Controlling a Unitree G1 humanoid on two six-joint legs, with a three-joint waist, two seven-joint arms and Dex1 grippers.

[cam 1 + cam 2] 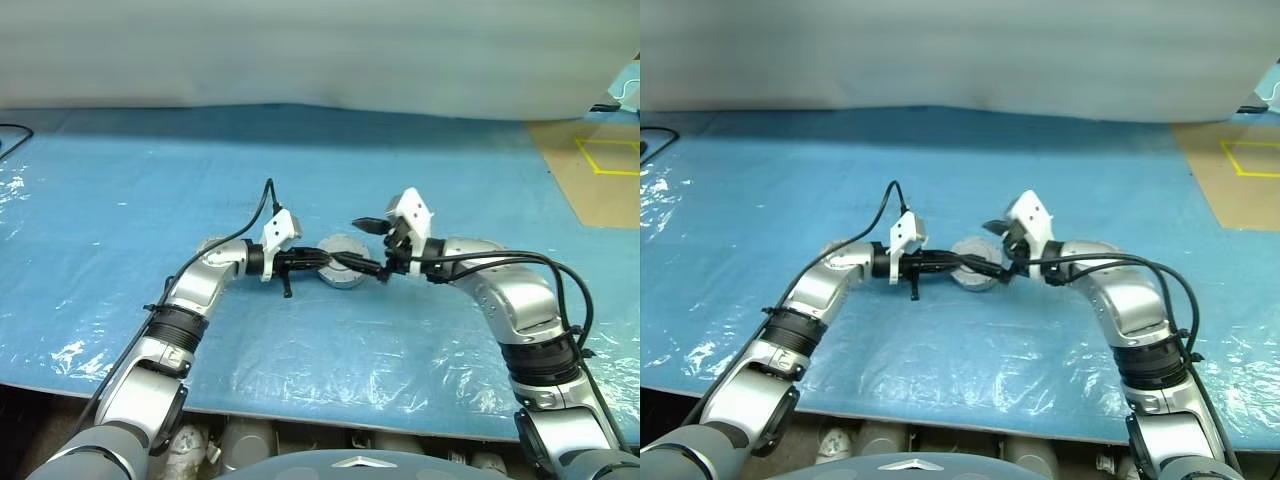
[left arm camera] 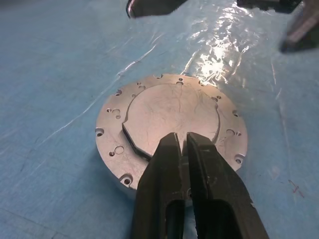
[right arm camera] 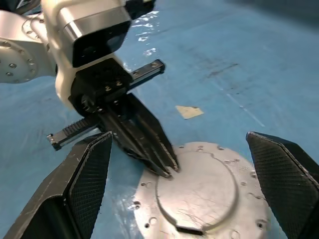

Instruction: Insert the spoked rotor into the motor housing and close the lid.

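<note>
- Blue plastic-sheeted work surface (image 1: 120, 200) fills the scene, wrinkled and glossy; pale wall behind, brown floor patch with yellow tape (image 1: 605, 158) at far right.
- Motor housing (image 1: 343, 262), a squat round silver-grey metal can, sits on the sheet between the two arms, about mid-table.
- Lid (image 2: 172, 117), a round silver-grey disc with small holes round its edge and a raised scratched centre panel, lies flat on top of the housing. Looks down; no windings visible.
- Left gripper (image 2: 182, 142): black fingers clenched together, nothing between them, tips resting on or just over the lid's raised centre panel. Contact vs hover: can't tell.
- Right gripper (image 3: 179, 169): fingers (image 3: 84, 179) spread wide, released, empty, hanging above the lid and straddling it without touching.
- Small tan scrap (image 3: 189, 111) on the sheet just beyond the housing.
- Step, my read: closing the lid, at or near done. Left tips seem to be pressing it down while the right stands clear.
- Next calls for: confirming the lid is seated flush all round, then lifting the left tips straight off without dragging the can sideways.
- Hidden: the spoked rotor, presumably inside under the lid but unverifiable. Hinge not discernible. Near side of the housing is covered by the left fingers; head views have the can partly masked by both grippers and cables.
</note>
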